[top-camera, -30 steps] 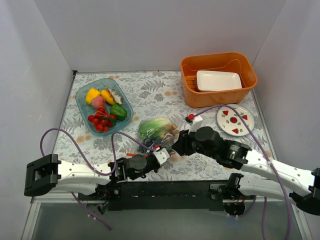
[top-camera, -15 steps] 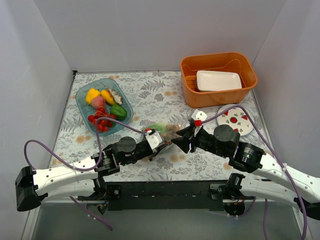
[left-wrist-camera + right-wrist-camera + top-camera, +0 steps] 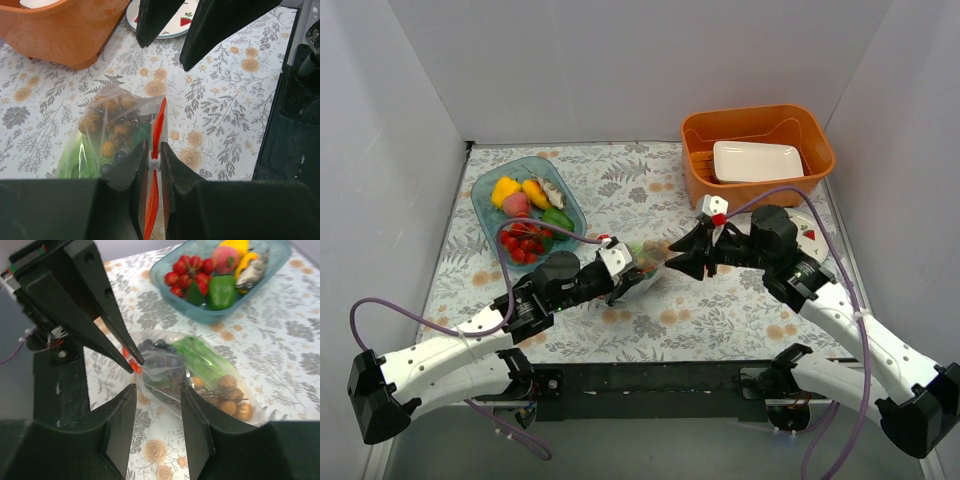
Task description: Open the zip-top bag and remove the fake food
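Left gripper (image 3: 155, 161) is clamped on the zip strip (image 3: 159, 122) of the zip-top bag (image 3: 112, 122), just right of the teal tray (image 3: 480, 205). It's possibly on a slider, hard to tell. Right gripper (image 3: 158, 389) has fingers apart, at the bag's side away from the tray. Fake food (image 3: 200, 360) is inside, bag unopened. Tip: right should pinch one plastic lip only, approx. beside the strip, w/ left holding firm, then pull apart slowly.

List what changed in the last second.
Both arms reached farther out. The left gripper, shut on the red-orange zip strip of the crinkly clear zip-top bag, drew that edge along, bunching the bag; the open right gripper moved up beside it. The teal plastic tray and orange plastic basket stayed put.
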`<state>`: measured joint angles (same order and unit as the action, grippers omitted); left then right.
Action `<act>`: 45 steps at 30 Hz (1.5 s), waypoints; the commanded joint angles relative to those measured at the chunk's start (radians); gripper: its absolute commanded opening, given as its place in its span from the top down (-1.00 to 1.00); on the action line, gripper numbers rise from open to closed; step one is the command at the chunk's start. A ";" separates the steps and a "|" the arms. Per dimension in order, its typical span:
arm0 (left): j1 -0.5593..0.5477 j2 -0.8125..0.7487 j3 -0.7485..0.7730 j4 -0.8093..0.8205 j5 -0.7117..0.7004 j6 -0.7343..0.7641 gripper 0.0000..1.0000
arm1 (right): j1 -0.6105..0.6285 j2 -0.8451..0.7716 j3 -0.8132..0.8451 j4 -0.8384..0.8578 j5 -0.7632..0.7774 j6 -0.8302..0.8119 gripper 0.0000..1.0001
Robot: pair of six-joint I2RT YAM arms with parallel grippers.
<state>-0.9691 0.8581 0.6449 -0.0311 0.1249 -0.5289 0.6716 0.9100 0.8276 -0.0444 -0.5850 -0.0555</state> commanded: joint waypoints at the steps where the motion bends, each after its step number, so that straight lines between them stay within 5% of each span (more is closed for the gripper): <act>1: 0.026 -0.004 0.041 -0.026 0.091 0.000 1.00 | -0.036 0.084 0.080 0.054 -0.272 -0.062 0.03; 14: 0.078 0.009 0.108 -0.102 0.157 0.013 1.00 | -0.055 0.228 0.080 0.156 -0.473 -0.073 0.12; 33: 0.118 0.067 0.142 -0.093 0.226 0.004 1.00 | -0.053 0.271 0.035 0.201 -0.407 -0.050 0.33; 45: 0.132 0.071 0.147 -0.093 0.239 0.003 1.00 | -0.053 0.271 -0.019 0.201 -0.394 -0.063 0.26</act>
<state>-0.8463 0.9371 0.7509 -0.1501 0.3443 -0.5243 0.6220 1.1847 0.8246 0.1238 -0.9859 -0.1093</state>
